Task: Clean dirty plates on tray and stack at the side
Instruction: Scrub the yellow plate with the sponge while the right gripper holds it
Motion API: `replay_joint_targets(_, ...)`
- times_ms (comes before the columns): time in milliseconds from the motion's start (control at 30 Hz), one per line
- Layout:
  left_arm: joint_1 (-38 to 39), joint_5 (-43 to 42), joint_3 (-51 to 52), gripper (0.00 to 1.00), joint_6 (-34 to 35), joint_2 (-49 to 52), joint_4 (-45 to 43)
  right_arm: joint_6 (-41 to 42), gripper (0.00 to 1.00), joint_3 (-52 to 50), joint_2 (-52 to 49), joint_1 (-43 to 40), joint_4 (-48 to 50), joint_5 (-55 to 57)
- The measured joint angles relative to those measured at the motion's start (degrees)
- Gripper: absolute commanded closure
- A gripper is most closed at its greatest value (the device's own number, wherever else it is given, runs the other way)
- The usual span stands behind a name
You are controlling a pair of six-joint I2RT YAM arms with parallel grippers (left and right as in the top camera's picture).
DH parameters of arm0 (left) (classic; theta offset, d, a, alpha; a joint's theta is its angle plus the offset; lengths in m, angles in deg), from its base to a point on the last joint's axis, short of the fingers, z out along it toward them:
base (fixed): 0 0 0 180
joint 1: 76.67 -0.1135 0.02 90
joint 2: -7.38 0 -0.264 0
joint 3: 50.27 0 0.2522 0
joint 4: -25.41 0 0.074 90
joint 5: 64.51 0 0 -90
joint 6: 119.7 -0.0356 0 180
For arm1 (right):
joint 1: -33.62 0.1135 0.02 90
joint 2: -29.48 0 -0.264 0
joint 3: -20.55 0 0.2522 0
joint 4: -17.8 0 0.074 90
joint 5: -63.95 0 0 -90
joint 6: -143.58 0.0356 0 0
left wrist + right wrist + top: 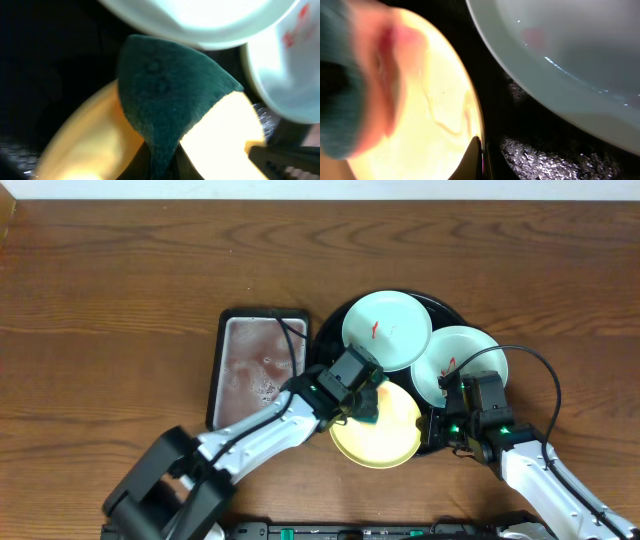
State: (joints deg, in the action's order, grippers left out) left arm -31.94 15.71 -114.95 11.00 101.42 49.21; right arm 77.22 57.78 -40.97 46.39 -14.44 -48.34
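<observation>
Clenched on the sponge (pixel 372 412), the left claw (pixel 365 406) may shove the yellow plate (pixel 390 442) off the tray (pixel 326 340) toward 6 o'clock; whether the right claw (pixel 445 425) grips its rim, I cannot tell.

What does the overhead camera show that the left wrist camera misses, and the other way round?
Only overhead: the wooden table, the grey tray of foamy water, the left arm, the right arm and the whole black tray. Only the left wrist: the sponge with its fuzzy teal surface up close. Both: the sponge over the yellow plate, with two green plates beside it.
</observation>
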Motion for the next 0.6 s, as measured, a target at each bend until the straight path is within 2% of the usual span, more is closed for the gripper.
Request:
replay_joint_targets(233, 1.86, 1.03, 0.0, 0.93, 0.04, -4.55, -0.63, -0.02, 0.99, 0.0, 0.0, 0.0, -0.11, 0.0)
replay_joint_targets(600, 8.59, 1.14, 0.0, 0.92, -0.07, 3.74, -2.99, -0.02, 0.99, 0.0, 0.0, 0.0, -0.11, 0.0)
